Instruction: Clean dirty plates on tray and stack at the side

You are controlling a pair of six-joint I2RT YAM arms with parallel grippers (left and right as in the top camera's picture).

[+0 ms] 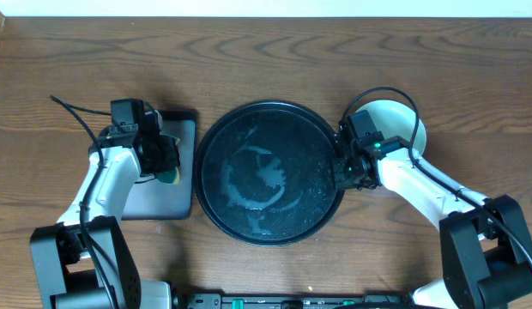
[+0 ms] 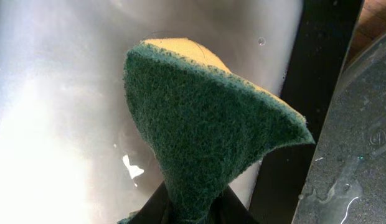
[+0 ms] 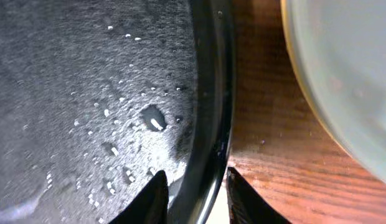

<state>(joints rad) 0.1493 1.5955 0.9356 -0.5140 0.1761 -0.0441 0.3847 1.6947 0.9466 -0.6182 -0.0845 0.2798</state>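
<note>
scouring sponge (image 2: pixel 205 124) fills your left wrist view, green side facing you. the left gripper (image 2: pixel 187 210) has its jaws pinched tight on the lower end, over the grey inside of the small rectangular tray (image 2: pixel 56 93). on your other side the right gripper (image 3: pixel 196 199) has its jaws part open, one finger each side of the round black tray (image 3: pixel 208 93)'s rim, so that rim's right in the way. droplets (image 3: pixel 152 118) sit on the tray floor. plates (image 1: pixel 402 120) are on the tabletop (image 3: pixel 261 124) just right of the tray, partly under the right arm. can't count them.
</note>
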